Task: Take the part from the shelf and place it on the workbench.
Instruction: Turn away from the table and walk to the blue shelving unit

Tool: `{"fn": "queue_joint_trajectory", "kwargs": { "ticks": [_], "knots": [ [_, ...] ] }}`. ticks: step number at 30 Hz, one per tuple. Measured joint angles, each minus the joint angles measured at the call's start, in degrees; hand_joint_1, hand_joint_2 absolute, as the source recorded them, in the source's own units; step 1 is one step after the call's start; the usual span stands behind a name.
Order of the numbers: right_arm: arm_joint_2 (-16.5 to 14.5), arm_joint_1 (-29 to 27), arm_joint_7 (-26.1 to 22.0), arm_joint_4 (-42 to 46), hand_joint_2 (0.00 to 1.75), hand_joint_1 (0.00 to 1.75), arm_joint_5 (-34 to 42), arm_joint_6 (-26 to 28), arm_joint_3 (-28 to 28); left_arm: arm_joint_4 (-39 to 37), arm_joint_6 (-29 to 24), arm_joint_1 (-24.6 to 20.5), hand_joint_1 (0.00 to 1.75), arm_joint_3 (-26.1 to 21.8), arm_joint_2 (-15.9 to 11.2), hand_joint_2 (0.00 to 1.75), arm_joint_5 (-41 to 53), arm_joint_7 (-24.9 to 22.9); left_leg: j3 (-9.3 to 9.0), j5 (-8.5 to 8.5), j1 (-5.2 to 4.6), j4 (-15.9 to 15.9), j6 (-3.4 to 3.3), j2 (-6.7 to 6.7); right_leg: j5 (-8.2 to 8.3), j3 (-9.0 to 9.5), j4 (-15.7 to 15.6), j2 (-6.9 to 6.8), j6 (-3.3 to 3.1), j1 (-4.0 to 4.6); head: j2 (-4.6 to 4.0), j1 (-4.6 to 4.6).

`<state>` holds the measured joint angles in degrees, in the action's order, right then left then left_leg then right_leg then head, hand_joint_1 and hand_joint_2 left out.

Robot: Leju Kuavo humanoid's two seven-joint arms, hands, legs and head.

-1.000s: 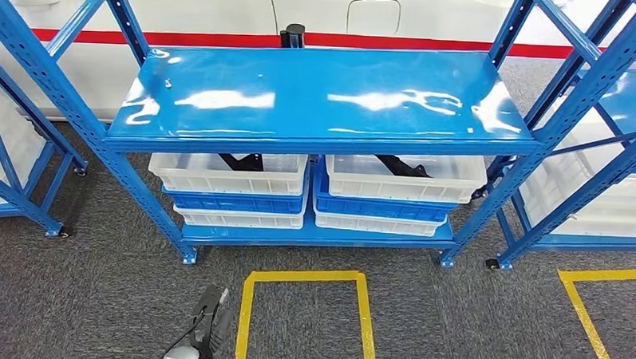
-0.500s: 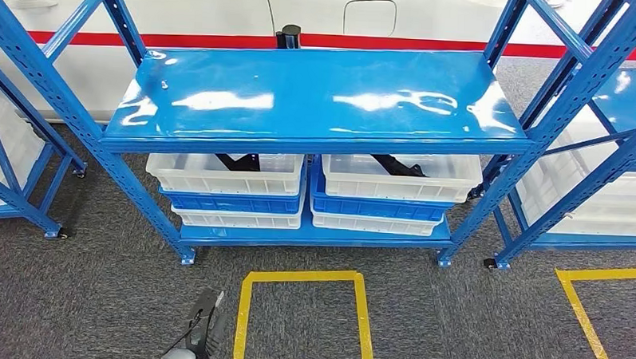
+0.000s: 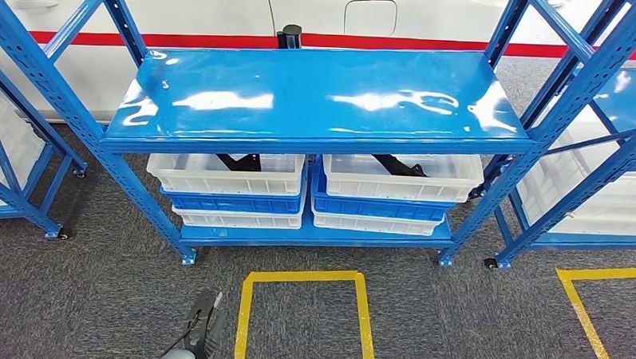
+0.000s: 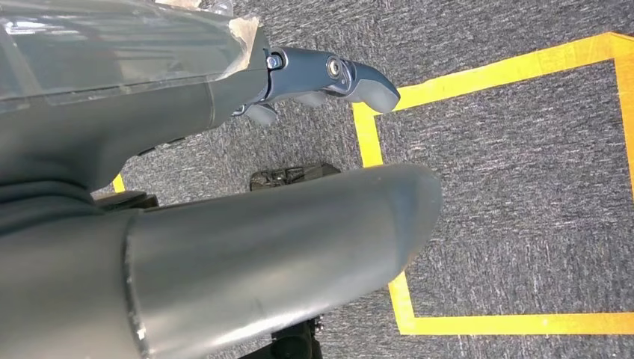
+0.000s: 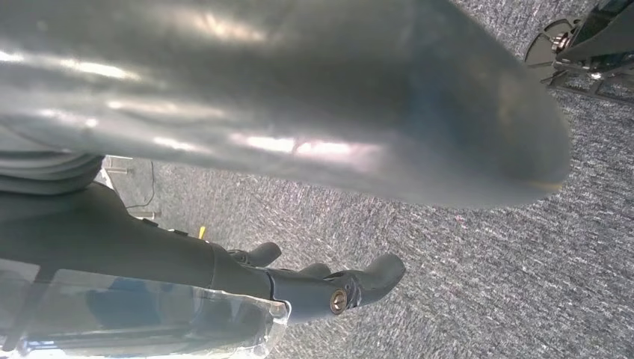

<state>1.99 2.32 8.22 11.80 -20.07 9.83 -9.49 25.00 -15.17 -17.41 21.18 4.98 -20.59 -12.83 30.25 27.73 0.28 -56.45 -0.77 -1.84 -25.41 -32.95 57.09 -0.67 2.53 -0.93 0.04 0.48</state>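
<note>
Both arms hung low: the left hand point(image 3: 199, 327) and right hand point(image 5: 329, 288) held nothing, fingers loosely apart, the black part point(image 3: 239, 162) lying well ahead in a white bin point(image 3: 227, 176) on the blue shelf point(image 3: 317, 100), presumably awaiting the reach.

I see a glossy blue shelf point(image 3: 318, 96) with blue perforated uprights, and under it white bins point(image 3: 229, 175) stacked with blue bins point(image 3: 378, 207), black parts point(image 3: 239, 161) showing inside the upper white ones. The floor is speckled dark grey carpet point(image 3: 95, 291) marked with yellow tape outlines point(image 3: 303, 276), and behind the shelf is the side of a white vehicle with a red stripe point(image 3: 208, 41). My left hand point(image 4: 224, 224) has a smooth grey thumb and blue-grey fingers point(image 4: 351, 78), and my right hand point(image 5: 284, 112) shows a grey thumb with darker, near-black fingers point(image 5: 359, 284).
</note>
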Motion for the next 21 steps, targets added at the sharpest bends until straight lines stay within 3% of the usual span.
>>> {"fn": "queue_joint_trajectory", "kwargs": {
  "ticks": [12,16,18,20,21],
  "knots": [
    [0.0,-0.1,-0.4,0.0,0.0,0.0,-0.1,-0.1,0.0,-0.8,0.3,0.0,0.0,-1.1,0.0,0.0,0.2,0.0,0.01,0.01,-0.01,0.0,0.0,0.0,0.02,0.02,0.0,0.0,0.02,-0.04,0.0,0.01],
    [0.0,-0.1,-0.6,0.0,0.0,0.0,0.1,-0.1,0.0,-1.1,0.9,0.0,0.0,-1.3,-0.1,0.0,0.5,0.0,-1.04,-0.89,0.31,2.0,-1.34,-0.05,0.43,0.46,-1.1,-0.03,0.9,-0.38,0.0,-0.15],
    [0.2,-0.1,-0.8,0.0,0.0,0.0,0.1,-0.1,0.0,-1.3,1.1,-0.1,0.0,-1.4,-0.1,0.0,0.7,0.0,-2.13,-1.97,0.89,4.0,-1.68,-0.21,-1.41,-1.32,2.6,0.21,0.69,-0.15,0.0,0.06],
    [0.3,-0.2,-0.8,0.0,0.0,0.0,0.1,-0.1,0.0,-1.5,1.3,-0.1,0.0,-1.4,-0.1,0.0,0.7,0.0,-2.28,-2.14,1.03,4.4,-1.59,-0.32,-4.3,-5.03,10.1,0.44,0.55,-0.49,0.0,0.33],
    [0.3,-0.3,-0.9,0.0,0.0,0.0,0.1,-0.1,0.0,-1.7,1.4,0.0,0.0,-1.4,-0.1,0.0,0.7,0.0,-2.28,-2.04,1.16,4.3,-1.41,-0.32,-5.07,-6.56,13.1,0.46,0.82,-0.79,0.0,0.39]
  ]
}}
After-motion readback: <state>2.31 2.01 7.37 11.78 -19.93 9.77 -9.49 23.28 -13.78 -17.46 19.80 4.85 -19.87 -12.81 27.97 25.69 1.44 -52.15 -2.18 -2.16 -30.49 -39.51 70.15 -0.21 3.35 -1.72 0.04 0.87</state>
